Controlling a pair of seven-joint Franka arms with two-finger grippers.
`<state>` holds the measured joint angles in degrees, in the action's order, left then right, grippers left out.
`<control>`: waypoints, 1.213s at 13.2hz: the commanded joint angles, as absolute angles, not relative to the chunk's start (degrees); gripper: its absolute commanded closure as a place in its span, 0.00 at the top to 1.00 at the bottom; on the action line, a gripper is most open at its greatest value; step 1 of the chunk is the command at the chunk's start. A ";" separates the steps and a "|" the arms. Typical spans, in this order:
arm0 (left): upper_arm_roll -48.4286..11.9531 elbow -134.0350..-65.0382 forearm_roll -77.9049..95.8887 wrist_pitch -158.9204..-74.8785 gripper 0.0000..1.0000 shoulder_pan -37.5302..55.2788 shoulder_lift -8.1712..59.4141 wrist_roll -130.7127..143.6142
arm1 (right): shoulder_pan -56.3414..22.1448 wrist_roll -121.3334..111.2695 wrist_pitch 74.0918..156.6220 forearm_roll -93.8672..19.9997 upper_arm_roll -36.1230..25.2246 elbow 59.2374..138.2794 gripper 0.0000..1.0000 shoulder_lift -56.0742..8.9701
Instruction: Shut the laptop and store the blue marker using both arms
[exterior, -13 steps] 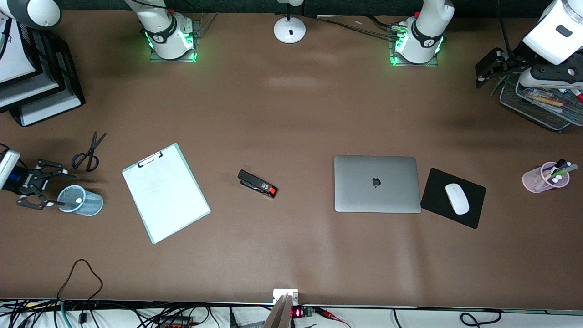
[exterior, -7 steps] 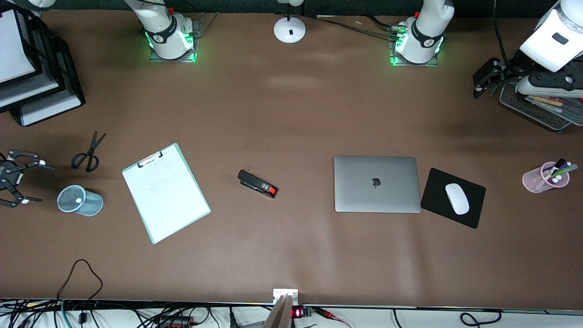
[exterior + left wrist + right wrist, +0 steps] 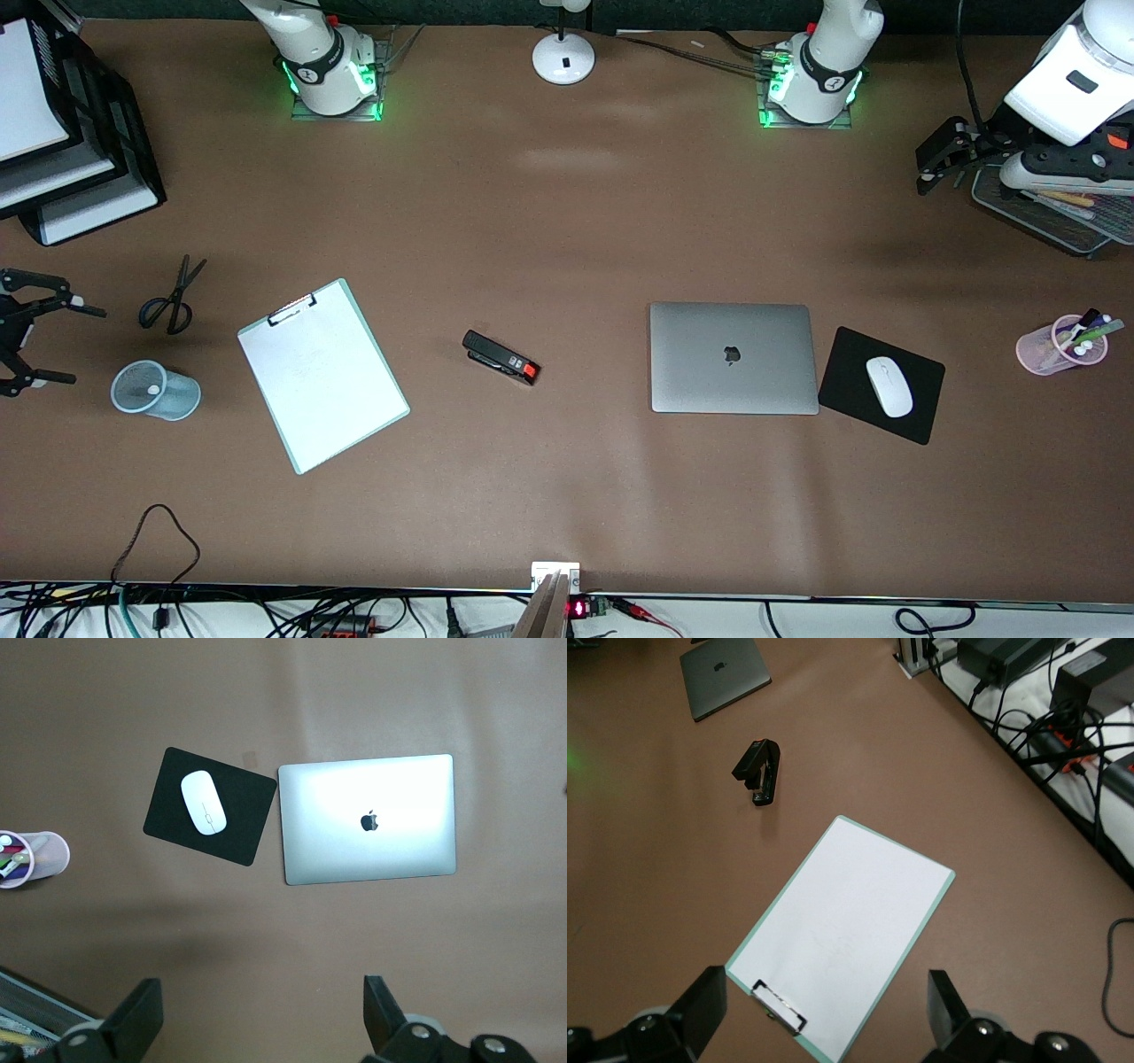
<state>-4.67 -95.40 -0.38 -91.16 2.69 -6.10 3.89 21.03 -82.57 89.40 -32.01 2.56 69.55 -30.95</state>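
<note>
Both claws open | laptop lid down | left claw by mesh tray

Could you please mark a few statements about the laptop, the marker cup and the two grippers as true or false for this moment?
1. The laptop lies shut, lid logo up. True.
2. The white mouse sits on the clipboard. False: it sits on the black mouse pad beside the laptop; the clipboard holds only paper.
3. The right gripper is open and holds nothing. True.
4. The left gripper is over the laptop. False: it is beside the mesh tray at the left arm's end of the table.
5. The stapler lies between clipboard and laptop. True.
</note>
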 commanded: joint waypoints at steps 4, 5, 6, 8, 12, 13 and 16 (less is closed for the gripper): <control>-4.66 -95.54 -0.35 -91.84 1.00 3.08 -6.06 2.72 | 13.99 -63.84 88.24 -22.17 2.37 70.40 1.00 -26.46; -4.75 -95.54 -0.35 -91.85 1.00 3.08 -5.89 2.72 | 12.15 -59.11 88.50 -20.15 2.37 69.97 1.00 -26.28; -4.83 -95.62 -0.35 -91.76 1.00 3.08 -5.89 2.72 | 10.13 -53.23 88.16 -17.52 2.37 68.74 1.00 -26.28; -4.83 -95.54 -0.35 -91.76 1.00 3.08 -5.71 2.72 | 6.52 -44.16 88.24 -13.02 2.46 67.94 1.00 -25.24; -4.92 -95.54 -0.44 -91.76 1.00 3.08 -5.80 2.72 | 2.29 -23.34 85.97 -6.69 2.46 70.22 1.00 -21.46; -5.01 -95.54 -0.44 -91.41 1.00 3.08 -5.80 2.72 | 1.94 -19.20 84.30 -5.55 2.46 70.66 1.00 -20.92; -5.36 -95.45 -0.44 -91.32 1.00 3.08 -5.89 2.72 | 0.09 -9.08 78.50 -0.19 2.29 71.45 1.00 -18.29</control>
<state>-5.11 -95.47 -0.38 -91.20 3.11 -5.66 3.87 1.43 -14.68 80.84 -3.29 2.71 68.69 -21.55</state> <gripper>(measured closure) 0.000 0.000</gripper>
